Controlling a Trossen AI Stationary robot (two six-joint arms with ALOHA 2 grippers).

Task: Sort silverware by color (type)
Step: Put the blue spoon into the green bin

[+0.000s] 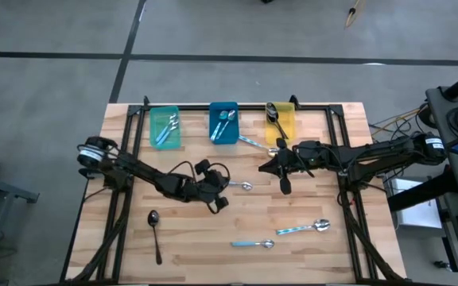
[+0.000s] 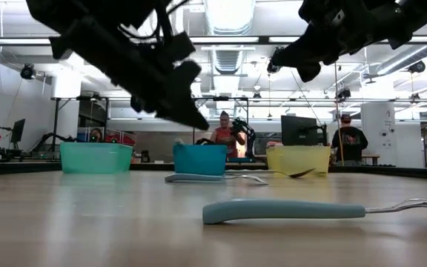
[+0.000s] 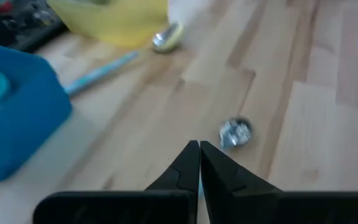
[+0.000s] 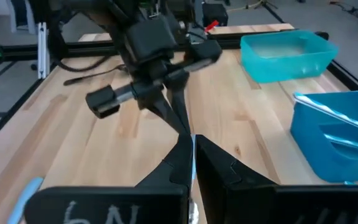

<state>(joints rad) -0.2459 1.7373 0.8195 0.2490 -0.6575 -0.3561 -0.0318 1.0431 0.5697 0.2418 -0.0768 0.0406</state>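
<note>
On my table (image 1: 308, 262) three bins line the twelve o'clock edge: the left bin (image 1: 164, 127), the middle bin (image 1: 223, 123) and the right bin (image 1: 281, 121), each with spoons in it. A spoon (image 1: 241, 185) lies at centre. I see another spoon (image 1: 155, 233) at eight o'clock and two more spoons (image 1: 302, 229) at five.
</note>
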